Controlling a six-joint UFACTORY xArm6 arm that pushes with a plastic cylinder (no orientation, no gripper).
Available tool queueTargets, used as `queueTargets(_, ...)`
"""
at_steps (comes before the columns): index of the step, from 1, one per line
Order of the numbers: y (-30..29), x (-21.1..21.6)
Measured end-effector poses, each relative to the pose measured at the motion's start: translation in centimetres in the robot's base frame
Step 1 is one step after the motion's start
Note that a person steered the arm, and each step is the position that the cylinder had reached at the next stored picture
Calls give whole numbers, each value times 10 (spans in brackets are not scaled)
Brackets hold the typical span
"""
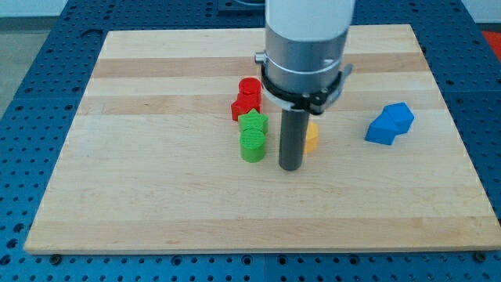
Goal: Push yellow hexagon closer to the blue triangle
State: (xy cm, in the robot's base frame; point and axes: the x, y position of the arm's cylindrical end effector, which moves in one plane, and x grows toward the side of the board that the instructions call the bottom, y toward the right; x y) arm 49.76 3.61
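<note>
The yellow hexagon (311,136) sits near the board's middle, mostly hidden behind my rod. My tip (290,167) rests on the board just left of and slightly below the yellow hexagon, touching or nearly touching it. Two blue blocks stand together at the view's right: one (383,130) lower left and one (398,116) upper right. I cannot tell which of them is the triangle. They lie about 90 pixels right of the yellow hexagon.
Two red blocks (247,97) sit up and left of my tip. A green star block (254,122) and a green round block (252,146) stand just left of my tip. The wooden board (156,196) rests on a blue perforated table.
</note>
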Motion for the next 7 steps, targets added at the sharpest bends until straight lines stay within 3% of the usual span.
queueTargets(4, 0, -35)
queueTargets(5, 13, -36)
queueTargets(6, 68, -34)
queueTargets(7, 74, -31)
